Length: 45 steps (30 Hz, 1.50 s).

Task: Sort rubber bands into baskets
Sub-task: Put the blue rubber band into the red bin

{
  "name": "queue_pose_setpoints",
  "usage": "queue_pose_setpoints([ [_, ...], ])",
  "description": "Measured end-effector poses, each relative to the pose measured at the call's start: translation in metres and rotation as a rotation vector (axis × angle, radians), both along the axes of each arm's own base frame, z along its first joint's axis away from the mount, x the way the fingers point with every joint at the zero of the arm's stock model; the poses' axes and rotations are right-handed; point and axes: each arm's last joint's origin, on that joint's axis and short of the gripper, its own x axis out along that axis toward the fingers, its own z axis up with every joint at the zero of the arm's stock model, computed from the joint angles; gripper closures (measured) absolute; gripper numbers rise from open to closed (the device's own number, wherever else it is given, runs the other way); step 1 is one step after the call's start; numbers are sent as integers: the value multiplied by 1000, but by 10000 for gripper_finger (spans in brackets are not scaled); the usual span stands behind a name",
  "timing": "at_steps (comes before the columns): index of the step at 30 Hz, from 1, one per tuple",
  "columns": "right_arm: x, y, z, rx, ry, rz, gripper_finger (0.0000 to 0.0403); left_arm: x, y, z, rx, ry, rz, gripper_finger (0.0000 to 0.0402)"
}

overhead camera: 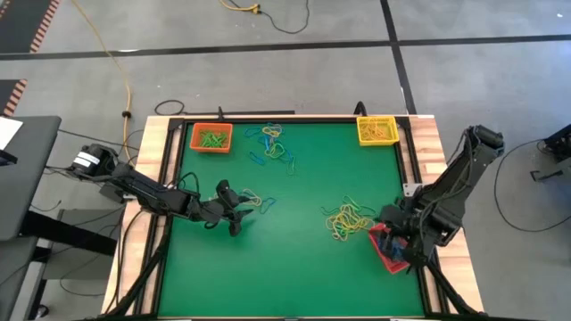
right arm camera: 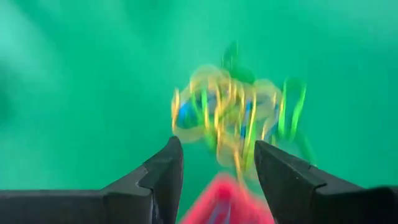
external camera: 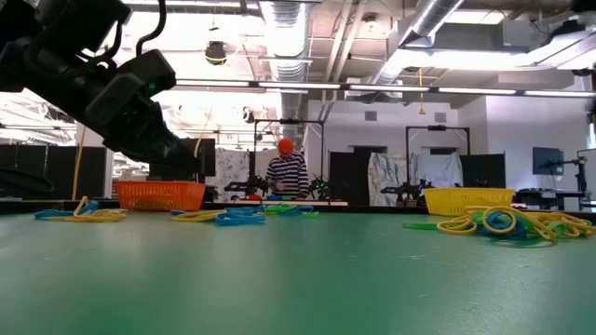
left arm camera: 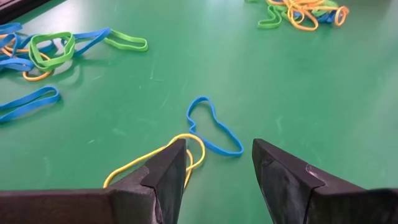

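One camera looks straight down on the whole green felt-topped table [overhead camera: 294, 259]. Another sits at tabletop level, facing the room behind. Both wrist cameras look closely down past their fingers, sharing that green surface.

Green table [overhead camera: 294, 259], distant striped-shirted person [external camera: 287, 172]

three baskets [overhead camera: 211, 137], many rubber bands [overhead camera: 348, 219], two arms [overhead camera: 147, 193]

A robotics lab hall: exposed ceiling ducts [external camera: 298, 23], grey floor [overhead camera: 464, 80] with trailing yellow cable [overhead camera: 120, 67], more rigs and a person [external camera: 287, 172] beyond the green table [overhead camera: 294, 259].
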Motion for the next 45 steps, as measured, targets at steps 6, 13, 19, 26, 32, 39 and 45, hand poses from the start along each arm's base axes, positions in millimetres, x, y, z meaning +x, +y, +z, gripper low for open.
queue_pose_setpoints([
  [6, 25, -5, 6, -256, -167, 12, 180, 1, 2, 1, 22, -7, 3, 228],
  [13, 61, -13, -6, -498, -127, -10, 180, 3, 16, -1, -44, 22, 24, 228],
  [19, 91, -24, -23, -590, -24, -23, 180, 5, 32, 1, -71, 243, 112, 228],
  [26, 111, -37, -36, -608, 53, -12, 180, 19, 37, 36, -87, 400, 141, 228],
  [32, 118, -42, -38, -566, 68, 18, 180, 8, 39, 53, -147, 588, 274, 228],
  [39, 119, -40, -38, -563, 64, 30, 180, -11, 32, 32, -257, 689, 353, 228],
  [45, 119, -40, -38, -560, 57, 28, 180, -24, 29, 15, -316, 708, 429, 228],
])
